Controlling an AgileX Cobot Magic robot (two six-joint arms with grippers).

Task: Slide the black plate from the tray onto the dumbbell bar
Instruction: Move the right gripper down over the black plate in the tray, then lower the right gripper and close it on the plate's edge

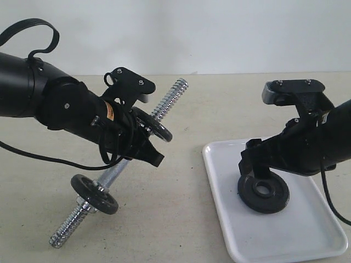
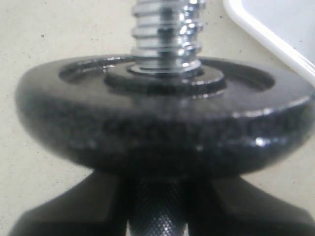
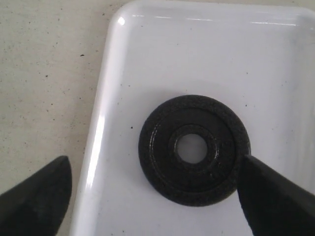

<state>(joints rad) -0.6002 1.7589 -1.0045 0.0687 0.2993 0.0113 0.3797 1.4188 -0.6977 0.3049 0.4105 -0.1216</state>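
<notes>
The black plate (image 3: pixel 193 149) (image 1: pixel 263 192) lies flat on the white tray (image 3: pixel 147 64) (image 1: pixel 274 235). My right gripper (image 3: pixel 155 196) (image 1: pixel 256 164) hangs open just over it. One fingertip (image 3: pixel 275 196) is at the plate's rim; the other is out past the tray's edge. The dumbbell bar (image 1: pixel 167 98) is tilted, its far end raised. My left gripper (image 1: pixel 143 143) (image 2: pixel 157 216) is shut on its knurled middle (image 2: pixel 157 216). One black disc (image 2: pixel 162 123) (image 1: pixel 156 125) sits on the bar right beyond the fingers, below the threaded end (image 2: pixel 167 29). A second disc (image 1: pixel 94 194) sits near the low end.
The tray's corner (image 2: pixel 266 34) lies close to the bar's raised end. The bar's low threaded end (image 1: pixel 63 233) rests near the table's front left. Black cables trail from both arms. A pale wall backs the beige table (image 1: pixel 181 208).
</notes>
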